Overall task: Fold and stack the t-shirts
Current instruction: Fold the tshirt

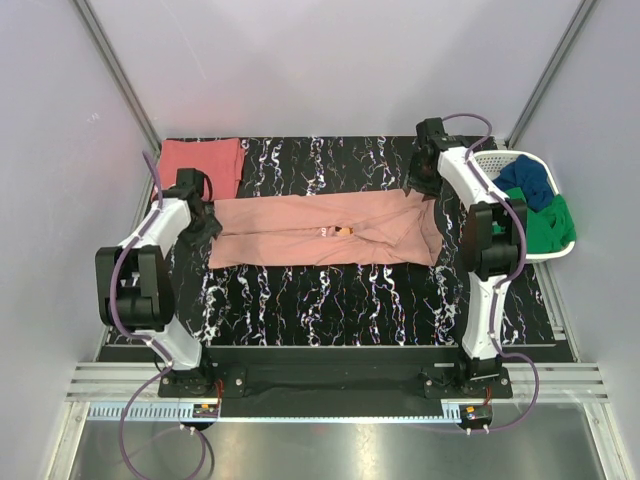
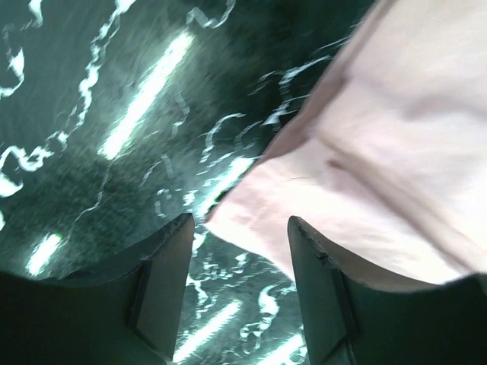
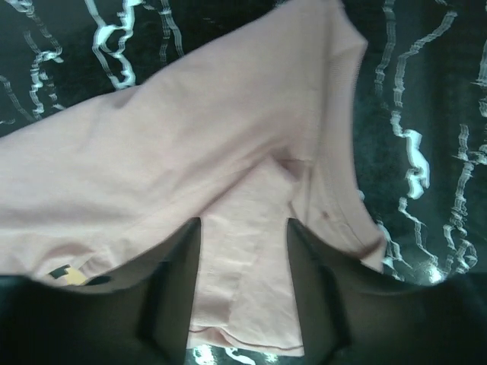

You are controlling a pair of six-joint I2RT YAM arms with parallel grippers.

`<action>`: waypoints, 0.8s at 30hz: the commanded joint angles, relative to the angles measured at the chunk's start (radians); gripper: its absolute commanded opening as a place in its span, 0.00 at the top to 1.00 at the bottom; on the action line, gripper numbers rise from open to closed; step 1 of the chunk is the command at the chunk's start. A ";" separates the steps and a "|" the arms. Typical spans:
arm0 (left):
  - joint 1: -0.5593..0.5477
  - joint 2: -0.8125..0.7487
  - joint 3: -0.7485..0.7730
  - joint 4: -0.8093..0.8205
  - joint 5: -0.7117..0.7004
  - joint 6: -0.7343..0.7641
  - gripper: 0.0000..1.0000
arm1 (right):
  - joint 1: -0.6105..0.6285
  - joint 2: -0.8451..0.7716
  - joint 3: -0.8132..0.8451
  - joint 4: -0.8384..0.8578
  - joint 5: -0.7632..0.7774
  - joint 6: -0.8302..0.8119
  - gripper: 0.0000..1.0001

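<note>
A pink shirt (image 1: 325, 232) lies folded into a long band, left gripper (image 2: 240, 228) and right gripper (image 3: 243, 228) spread over its ends.

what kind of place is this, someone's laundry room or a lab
Probably a robot lab cell: a left arm and right arm bolted at the edge of a black marbled table, plain white walls boxing it in, and a basket of clothes alongside.

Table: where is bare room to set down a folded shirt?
Free: the near strip between the pink t-shirt and the arm bases; the far strip between the coral-red t-shirt and the right hand. Crowded: the middle band and the laundry basket.
</note>
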 commanded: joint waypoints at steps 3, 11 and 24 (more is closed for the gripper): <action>0.001 -0.037 0.060 0.087 0.126 0.027 0.42 | -0.012 -0.076 0.052 -0.121 0.118 0.175 0.40; 0.000 0.060 0.118 0.127 0.230 0.030 0.42 | -0.004 -0.223 -0.340 -0.068 -0.172 0.517 0.47; -0.002 0.057 0.049 0.191 0.300 0.016 0.43 | 0.055 -0.319 -0.588 0.132 -0.172 0.787 0.43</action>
